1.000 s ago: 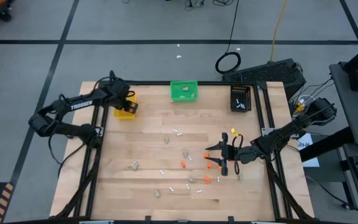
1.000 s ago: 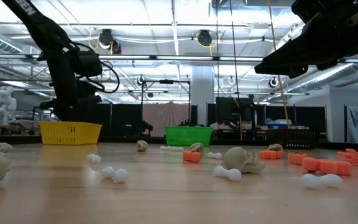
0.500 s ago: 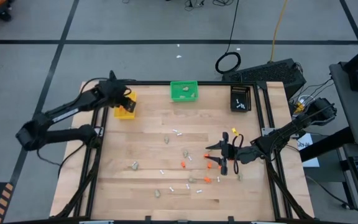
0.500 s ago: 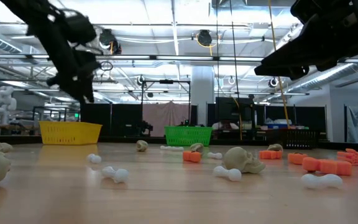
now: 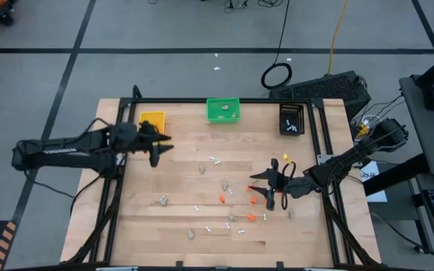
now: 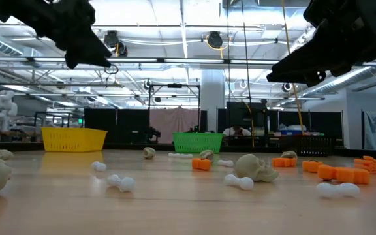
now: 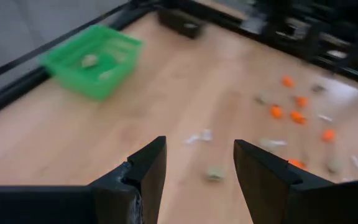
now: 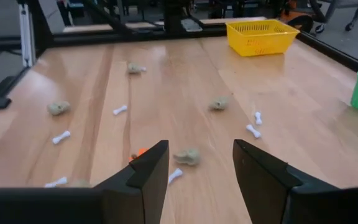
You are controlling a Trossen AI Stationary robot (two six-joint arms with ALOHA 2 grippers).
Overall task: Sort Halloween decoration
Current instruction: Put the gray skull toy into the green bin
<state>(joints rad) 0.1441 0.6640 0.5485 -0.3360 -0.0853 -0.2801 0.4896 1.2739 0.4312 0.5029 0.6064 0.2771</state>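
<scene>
The Halloween decoration lies scattered on the wooden table: orange bits (image 5: 221, 199), beige-grey lumps (image 5: 163, 200) and thin white sticks (image 5: 215, 159). My left gripper (image 5: 166, 144) hangs above the table just near of the yellow bin (image 5: 152, 120), pointing toward the table's right side, open, with nothing between its fingers (image 7: 146, 169). My right gripper (image 5: 261, 190) hovers over the pieces at the table's right middle, open and bare. A beige lump (image 8: 188, 155) and an orange bit (image 8: 138, 152) lie on the wood ahead of its fingers.
A green bin (image 5: 223, 110) with a beige lump inside stands at the far edge's middle, and a black bin (image 5: 292, 118) with white sticks at the far right. A black frame rail (image 5: 202, 98) borders the table. Bare wood lies at the table's left middle (image 5: 145, 181).
My left gripper has swung away from over the yellow bin toward the table's near edge and risen. It has turned and now points toward the table's right side. The pieces on the table and my right gripper have kept still.
</scene>
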